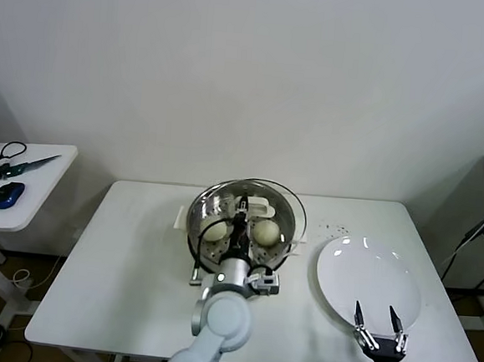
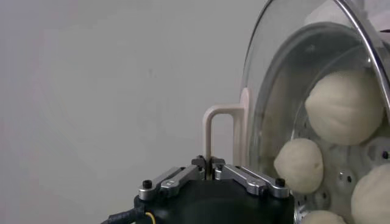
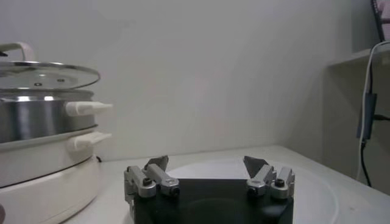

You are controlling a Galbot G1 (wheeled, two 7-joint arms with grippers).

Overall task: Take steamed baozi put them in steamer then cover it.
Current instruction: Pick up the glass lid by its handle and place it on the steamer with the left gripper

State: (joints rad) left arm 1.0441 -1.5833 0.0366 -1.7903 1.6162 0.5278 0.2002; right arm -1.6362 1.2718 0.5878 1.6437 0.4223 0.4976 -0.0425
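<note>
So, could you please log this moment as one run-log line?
left pincer: shut on cover handle, cover just above steamer | baozi: inside steamer | right pincer: open, idle over plate

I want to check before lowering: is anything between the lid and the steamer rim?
Nothing visible is. The left gripper holds the lid by its handle above the steamer. The baozi lie low on the tray.

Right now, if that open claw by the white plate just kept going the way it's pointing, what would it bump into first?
Probably nothing nearby: the right gripper, jaws open, points across the white plate toward the bare wall. The steamer sits off to one side of that line, though depth is hard to judge.
</note>
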